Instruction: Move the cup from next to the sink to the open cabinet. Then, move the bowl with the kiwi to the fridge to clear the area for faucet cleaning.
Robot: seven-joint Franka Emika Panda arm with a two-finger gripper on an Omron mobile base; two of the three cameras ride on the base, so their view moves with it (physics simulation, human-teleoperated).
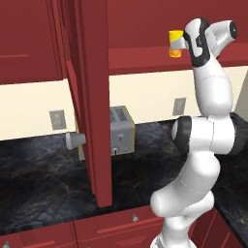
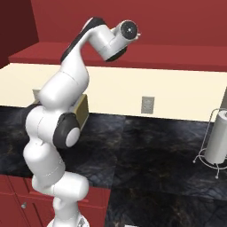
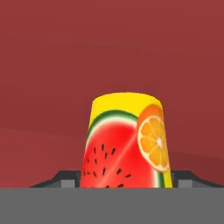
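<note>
Cup (image 3: 127, 142) is sitting between the two dark fingertips in the hand view, its base cut off by the bottom of that picture, so the contact point is not showing. End effector (image 3: 126, 180) is standing fairly wide with its jaws on either side of the cup; whether they are actually pressing the cup I cannot tell. In the left base view the cup (image 1: 175, 43) is showing as a small yellow shape up at the red shelf of the open cabinet (image 1: 145, 53), partly hidden behind the hand; whether it is resting on the shelf or hanging just above it is hard to make out. Cabinet door (image 1: 92, 97) is swinging out toward the camera and covering part of the toaster (image 1: 121, 128) on the black worktop (image 1: 43, 179).

Arm is reaching high, elbow bent, wrist turning level toward the cabinet interior.

Right base view is giving the arm from the other side, with the wrist blocking the cup. It is adding a paper towel holder (image 2: 217, 139) at the right edge of the worktop (image 2: 155, 150) and a wall outlet (image 2: 147, 104). Hand view alone is showing the cup's watermelon and orange print against the red cabinet back.
</note>
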